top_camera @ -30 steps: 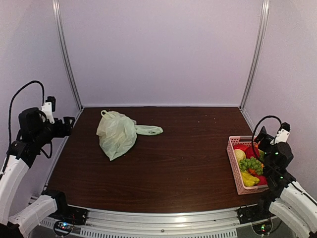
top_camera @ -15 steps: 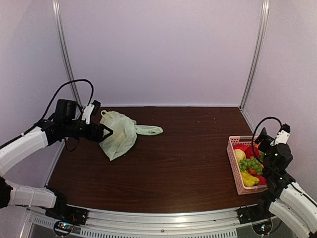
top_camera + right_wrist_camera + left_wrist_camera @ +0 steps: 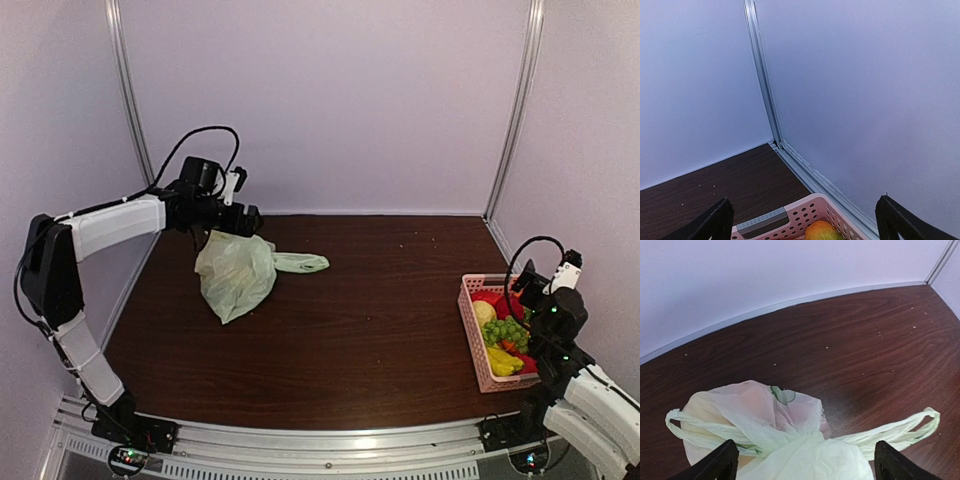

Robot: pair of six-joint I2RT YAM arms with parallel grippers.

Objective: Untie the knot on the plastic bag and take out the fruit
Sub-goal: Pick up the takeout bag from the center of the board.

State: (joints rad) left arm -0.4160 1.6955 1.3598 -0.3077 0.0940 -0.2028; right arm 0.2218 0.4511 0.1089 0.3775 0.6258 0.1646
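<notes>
The plastic bag point(image 3: 238, 272) is lying closed on the left side of the tabletop point(image 3: 380, 340), so we are judging the task as barely begun.

Nearest to us, on the right, the right claw point(image 3: 535, 285) is hanging released over the far end of the pink slatted basket point(image 3: 470, 330). Its fingers are spread wide with nothing between them. That basket is holding a green grape bunch point(image 3: 508, 330) with red and yellow toy fruits around it, well apart from the bag.

Farther in and to the left, the bag is slumping in a soft, crinkled heap, with one handle loop point(image 3: 300, 262) trailing flat to the right. From the left wrist we are seeing two loops running into a bunched twist, the knot point(image 3: 812, 436), which is looking tied to us. A warm tint is showing through the plastic beyond it. We are taking this to mean the fruit is sitting inside, though we cannot make out any single piece.

Farthest back, the left claw point(image 3: 252, 220) is hovering above the bag, released and wide, touching nothing.

Everything is remaining: gripping the loops, working the knot loose, opening the bag and lifting the fruit out.
</notes>
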